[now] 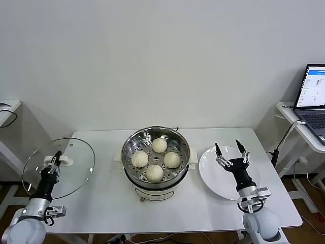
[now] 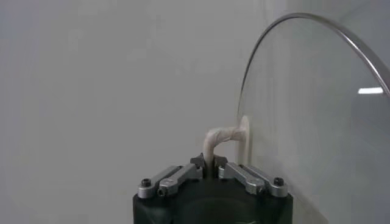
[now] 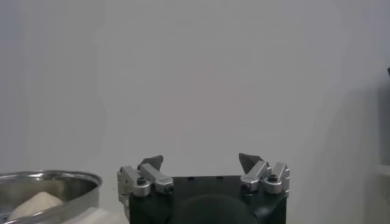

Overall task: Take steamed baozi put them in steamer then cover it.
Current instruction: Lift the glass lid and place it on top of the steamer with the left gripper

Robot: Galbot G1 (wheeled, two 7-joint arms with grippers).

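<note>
The left tool (image 1: 55, 161) grips the glass lid (image 1: 76, 162) by its white handle (image 2: 220, 139). To its right, the steamer (image 1: 131, 144) holds four baozi (image 1: 159, 145); lower the lid level, centred. The right tool (image 1: 230, 149) hovers open.

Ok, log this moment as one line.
left gripper shut on round clear glass lid | four creamy-white buns in steel steamer | right gripper open over white plate

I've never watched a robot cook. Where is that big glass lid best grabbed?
By its white handle, the only raised part on the smooth glass lid; the pane and thin rim offer poor purchase. The left hand is shut on that loop, coming from the handle side, with the lid tilted up off the table.
</note>
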